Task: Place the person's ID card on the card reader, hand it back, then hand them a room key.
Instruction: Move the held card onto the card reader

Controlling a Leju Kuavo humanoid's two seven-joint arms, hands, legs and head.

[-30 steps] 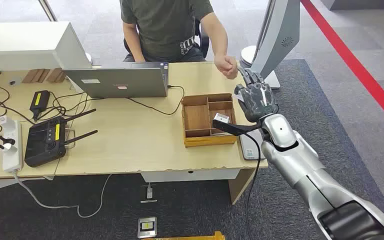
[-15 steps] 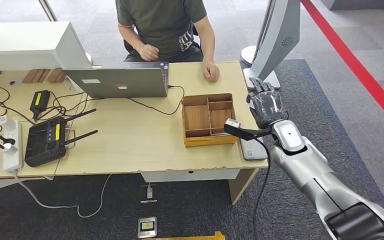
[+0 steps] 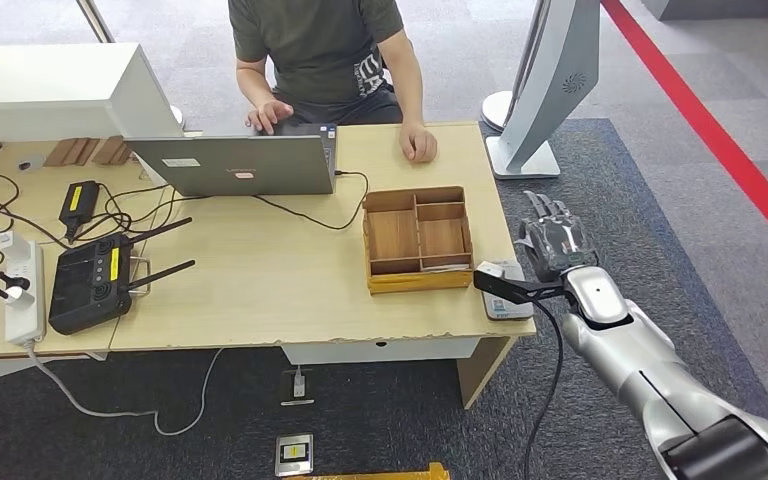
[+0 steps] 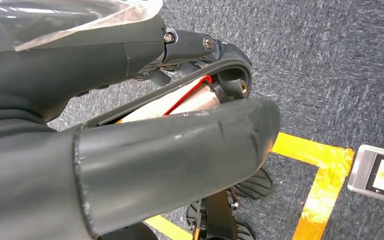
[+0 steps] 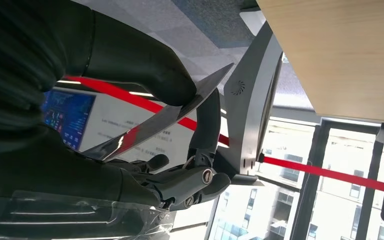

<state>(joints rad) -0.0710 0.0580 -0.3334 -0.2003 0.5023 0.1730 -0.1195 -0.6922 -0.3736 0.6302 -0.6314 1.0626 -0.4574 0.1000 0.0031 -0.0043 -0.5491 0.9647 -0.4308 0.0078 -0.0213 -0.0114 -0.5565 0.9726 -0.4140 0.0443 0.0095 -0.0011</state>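
Right robot hand [image 3: 552, 250] pinches the ID card [image 5: 160, 117] just above the card reader [image 3: 505, 298] at the tabletop [image 3: 260, 290] corner; next, lay it flat

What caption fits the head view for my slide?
Right hand holds the ID card just above the card reader at the desk's right end.

Even, bright indoor light, soft shadows; wrist views blur close up, windows glaring.
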